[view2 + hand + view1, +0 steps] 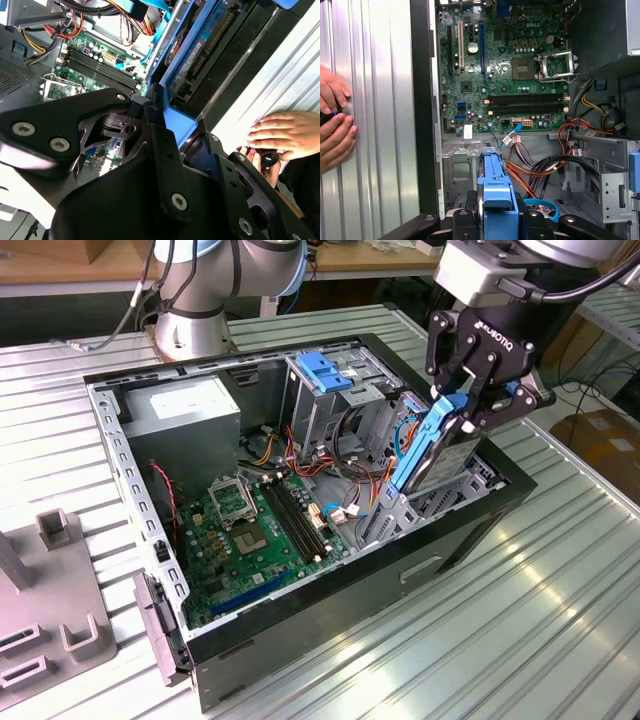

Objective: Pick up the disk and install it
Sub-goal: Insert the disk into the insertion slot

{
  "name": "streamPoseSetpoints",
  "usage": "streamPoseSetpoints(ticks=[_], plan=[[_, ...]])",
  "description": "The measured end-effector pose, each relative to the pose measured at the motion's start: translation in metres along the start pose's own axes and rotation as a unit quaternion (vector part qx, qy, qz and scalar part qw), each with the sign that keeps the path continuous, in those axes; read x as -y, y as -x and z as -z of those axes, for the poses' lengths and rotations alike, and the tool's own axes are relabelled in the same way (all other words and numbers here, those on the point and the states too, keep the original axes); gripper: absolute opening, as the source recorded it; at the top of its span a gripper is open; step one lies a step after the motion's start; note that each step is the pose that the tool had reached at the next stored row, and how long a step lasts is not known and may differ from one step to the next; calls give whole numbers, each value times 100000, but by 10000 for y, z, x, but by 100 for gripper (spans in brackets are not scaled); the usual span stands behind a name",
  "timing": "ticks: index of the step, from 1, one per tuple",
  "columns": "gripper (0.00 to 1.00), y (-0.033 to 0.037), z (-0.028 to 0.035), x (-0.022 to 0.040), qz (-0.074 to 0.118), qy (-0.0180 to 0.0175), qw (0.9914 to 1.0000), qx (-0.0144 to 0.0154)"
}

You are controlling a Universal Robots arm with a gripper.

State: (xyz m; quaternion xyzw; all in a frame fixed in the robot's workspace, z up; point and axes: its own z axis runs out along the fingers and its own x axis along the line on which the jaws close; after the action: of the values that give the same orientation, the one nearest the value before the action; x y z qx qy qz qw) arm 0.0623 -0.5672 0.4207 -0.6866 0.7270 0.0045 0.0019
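Observation:
The disk (445, 458) is a grey metal drive with bright blue rails. It hangs on edge, nearly upright, with its lower end inside the open computer case (330, 620), at the drive bay on the exterior view's right. My gripper (468, 408) is shut on the disk's upper end. In the first wrist view, the disk's blue rail (496, 180) stands between my black fingers (462, 222). In the second wrist view, the disk (200, 45) runs away from the finger (155, 130) toward the case's edge.
The case holds a green motherboard (260, 530), a grey power supply (185, 410), a metal cage with a blue latch (322, 370) and loose cables (350, 455). A person's hands (332, 125) rest on the ribbed table beside the case. A grey fixture (50, 610) lies on the exterior view's left.

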Motion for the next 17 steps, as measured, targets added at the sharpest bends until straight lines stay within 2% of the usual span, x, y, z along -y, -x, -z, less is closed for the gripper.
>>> streamPoseSetpoints(ticks=[17], plan=[[37, -1, -88, 3, -2, 0, 100000, -7]])
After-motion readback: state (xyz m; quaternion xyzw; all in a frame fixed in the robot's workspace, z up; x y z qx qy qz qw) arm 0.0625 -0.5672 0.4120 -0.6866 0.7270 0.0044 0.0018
